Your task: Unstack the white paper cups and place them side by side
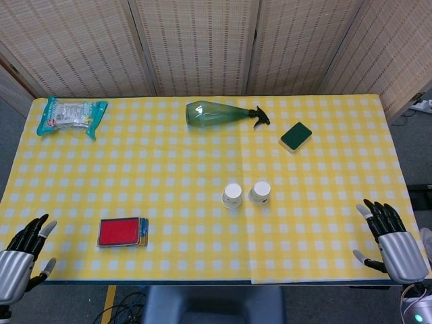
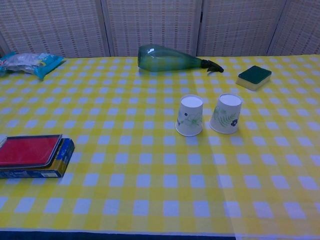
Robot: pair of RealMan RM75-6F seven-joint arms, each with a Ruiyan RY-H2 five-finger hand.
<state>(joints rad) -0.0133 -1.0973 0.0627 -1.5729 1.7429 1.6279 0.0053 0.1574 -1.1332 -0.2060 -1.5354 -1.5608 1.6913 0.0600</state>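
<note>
**Cups apart and set down; the job looks done**

The two paper cups stand upside down near the middle of the table [image 1: 81, 196], the left cup [image 2: 190, 116] just beside the right cup [image 2: 226, 113], apart and not nested. The right one seems to lean slightly, though the angle makes that hard to judge. Both hands are at the near table edge, well apart from the cups: the left hand [image 1: 20, 260] and right hand [image 1: 395, 243] are spread and empty. Nothing appears left to do.
</note>
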